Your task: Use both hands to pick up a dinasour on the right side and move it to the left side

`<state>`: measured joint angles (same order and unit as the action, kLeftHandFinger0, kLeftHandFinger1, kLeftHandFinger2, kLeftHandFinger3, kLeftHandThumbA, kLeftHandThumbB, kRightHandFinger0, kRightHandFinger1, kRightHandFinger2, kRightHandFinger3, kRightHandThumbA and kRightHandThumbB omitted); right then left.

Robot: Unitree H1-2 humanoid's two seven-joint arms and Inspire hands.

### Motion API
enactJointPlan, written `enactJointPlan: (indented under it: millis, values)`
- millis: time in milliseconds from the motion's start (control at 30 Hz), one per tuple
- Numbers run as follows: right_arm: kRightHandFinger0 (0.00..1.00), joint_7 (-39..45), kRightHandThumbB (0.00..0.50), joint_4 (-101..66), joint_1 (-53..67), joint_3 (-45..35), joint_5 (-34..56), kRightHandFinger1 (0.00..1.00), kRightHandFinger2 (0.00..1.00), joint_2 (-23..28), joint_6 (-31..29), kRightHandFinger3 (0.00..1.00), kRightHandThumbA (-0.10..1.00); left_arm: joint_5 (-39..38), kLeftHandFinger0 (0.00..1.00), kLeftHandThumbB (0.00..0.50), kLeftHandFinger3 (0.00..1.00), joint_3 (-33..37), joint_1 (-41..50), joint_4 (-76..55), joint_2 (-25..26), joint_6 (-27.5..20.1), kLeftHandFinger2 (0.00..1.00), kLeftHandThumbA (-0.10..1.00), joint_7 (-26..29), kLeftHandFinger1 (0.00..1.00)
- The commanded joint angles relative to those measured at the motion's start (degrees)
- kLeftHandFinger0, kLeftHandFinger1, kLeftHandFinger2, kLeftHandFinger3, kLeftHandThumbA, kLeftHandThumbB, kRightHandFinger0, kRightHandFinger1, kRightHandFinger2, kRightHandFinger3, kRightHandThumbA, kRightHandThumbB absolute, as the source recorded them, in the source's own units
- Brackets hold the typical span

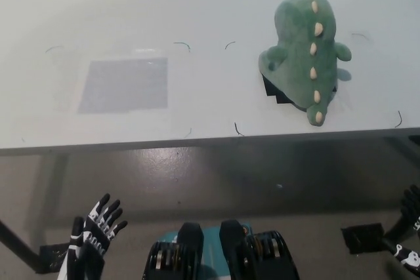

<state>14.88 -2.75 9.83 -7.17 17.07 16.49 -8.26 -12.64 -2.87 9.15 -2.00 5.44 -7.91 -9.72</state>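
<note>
Dinosaur (305, 54) lies lengthwise, tail toward table (197, 4) edge; left hand (92, 240) spread, right hand (410, 218) unclear.

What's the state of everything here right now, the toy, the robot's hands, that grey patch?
Green plush dinosaur: lying on the table's right side, spiked back up, untouched.
Grey square patch: flat on the table's left side, nothing on it.
White table: bearing the dinosaur and patch.
Left robot hand: below the table edge, open, fingers spread.
Right robot hand: at the picture's lower right edge, mostly cut off.
</note>
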Motion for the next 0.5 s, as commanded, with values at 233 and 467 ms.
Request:
enactJointPlan:
  millis: [233, 467]
  values:
    - [1.00, -0.9, 0.251, -8.9, -3.0, -3.0, 2.8, 1.00, 1.00, 0.6, -1.8, 1.00, 0.99, -3.5, 1.00, 0.338, 1.00, 0.1, -2.3, -8.5, 0.3, -1.5, 1.00, 1.00, -1.7, 1.00]
    - [1.00, -1.8, 0.263, -14.4, -5.2, -3.9, 1.6, 1.00, 1.00, -0.2, -2.3, 1.00, 1.00, -3.8, 1.00, 0.365, 1.00, 0.5, -5.4, -15.2, -0.2, 1.5, 1.00, 1.00, -0.4, 1.00]
